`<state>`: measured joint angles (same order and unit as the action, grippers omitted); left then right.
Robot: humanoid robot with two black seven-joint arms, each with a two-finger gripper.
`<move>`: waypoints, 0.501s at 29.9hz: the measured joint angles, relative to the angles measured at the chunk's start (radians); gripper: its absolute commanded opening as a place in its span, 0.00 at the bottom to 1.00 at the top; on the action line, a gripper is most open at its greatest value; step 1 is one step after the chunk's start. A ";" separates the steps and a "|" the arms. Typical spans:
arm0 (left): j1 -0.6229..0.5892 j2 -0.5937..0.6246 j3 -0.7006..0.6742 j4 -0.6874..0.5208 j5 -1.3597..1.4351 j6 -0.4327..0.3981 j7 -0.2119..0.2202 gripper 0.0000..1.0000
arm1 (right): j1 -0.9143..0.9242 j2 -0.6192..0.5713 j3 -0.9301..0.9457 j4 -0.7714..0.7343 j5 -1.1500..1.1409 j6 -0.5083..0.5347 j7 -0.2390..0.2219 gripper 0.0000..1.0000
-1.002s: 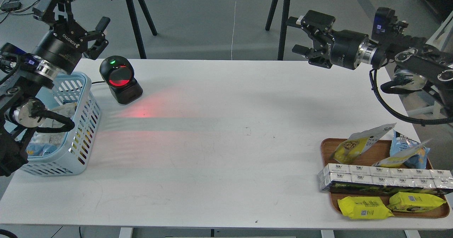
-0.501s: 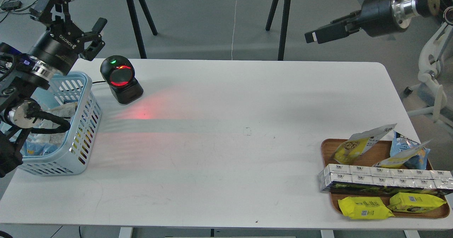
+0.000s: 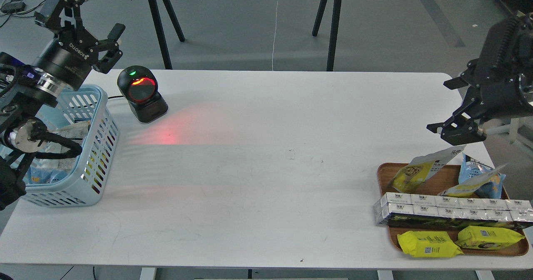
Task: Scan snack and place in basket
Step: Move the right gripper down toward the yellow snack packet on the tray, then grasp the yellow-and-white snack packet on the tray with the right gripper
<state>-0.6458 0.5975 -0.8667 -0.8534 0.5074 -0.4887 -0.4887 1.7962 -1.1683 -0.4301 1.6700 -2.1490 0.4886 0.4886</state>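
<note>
Just below the right gripper (image 3: 456, 128), whose jaws I cannot tell apart, the wooden tray (image 3: 385, 172) holds the snack (image 3: 424, 167) leaning at its far end, a blue-and-yellow bag (image 3: 479, 178), a row of white cartons (image 3: 449, 208) and two yellow packets (image 3: 458, 241), its right edge just inside the frame. Beneath the left gripper (image 3: 89, 16), which is spread wide and empty, the basket (image 3: 98, 147) holds packets partly hidden behind the arm. Between the two grippers the white table (image 3: 266, 167) lies bare, apart from the scanner (image 3: 141, 93) just right of the left one.
</note>
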 measured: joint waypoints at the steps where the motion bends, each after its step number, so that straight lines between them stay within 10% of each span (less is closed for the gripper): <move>1: 0.000 0.000 0.000 0.000 0.000 0.000 0.000 1.00 | -0.013 -0.011 0.000 0.003 -0.016 0.000 0.000 0.99; 15: 0.000 -0.002 0.004 0.018 0.000 0.000 0.000 1.00 | -0.164 0.013 0.005 -0.010 -0.033 0.000 0.000 0.98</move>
<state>-0.6457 0.5957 -0.8628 -0.8355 0.5078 -0.4886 -0.4887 1.6320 -1.1553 -0.4252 1.6596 -2.1817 0.4886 0.4886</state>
